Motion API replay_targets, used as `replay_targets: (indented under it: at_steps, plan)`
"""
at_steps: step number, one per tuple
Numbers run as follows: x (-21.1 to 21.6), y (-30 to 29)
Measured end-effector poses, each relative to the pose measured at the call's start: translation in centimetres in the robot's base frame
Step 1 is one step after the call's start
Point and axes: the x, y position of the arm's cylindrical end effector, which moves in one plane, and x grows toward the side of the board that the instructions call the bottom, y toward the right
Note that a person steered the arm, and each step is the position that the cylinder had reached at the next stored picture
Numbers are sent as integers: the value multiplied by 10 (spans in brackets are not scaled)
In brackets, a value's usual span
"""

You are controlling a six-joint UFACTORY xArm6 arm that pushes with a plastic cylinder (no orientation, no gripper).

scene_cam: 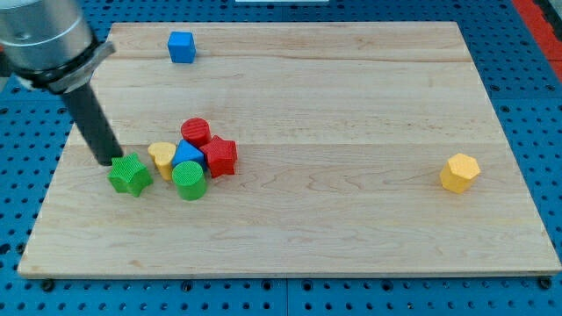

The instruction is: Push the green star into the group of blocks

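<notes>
The green star (130, 174) lies at the board's left, just left of the group of blocks. The group holds a yellow block (162, 159), a blue block (187, 156), a red cylinder (195, 132), a red star (219, 156) and a green cylinder (189, 181). The green star is close to the yellow block; a thin gap may separate them. My tip (109, 161) is at the star's upper left edge, touching or nearly touching it. The dark rod rises up and to the left from there.
A blue cube (182, 46) sits alone near the board's top edge at the left. A yellow hexagonal block (459, 172) sits alone at the far right. The wooden board (351, 105) rests on a blue perforated base.
</notes>
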Motion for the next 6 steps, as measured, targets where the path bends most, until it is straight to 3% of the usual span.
replay_targets:
  at_steps: [1,3,5,6]
  plan:
    - [30,20]
    - [51,7]
    - [56,81]
    - [54,46]
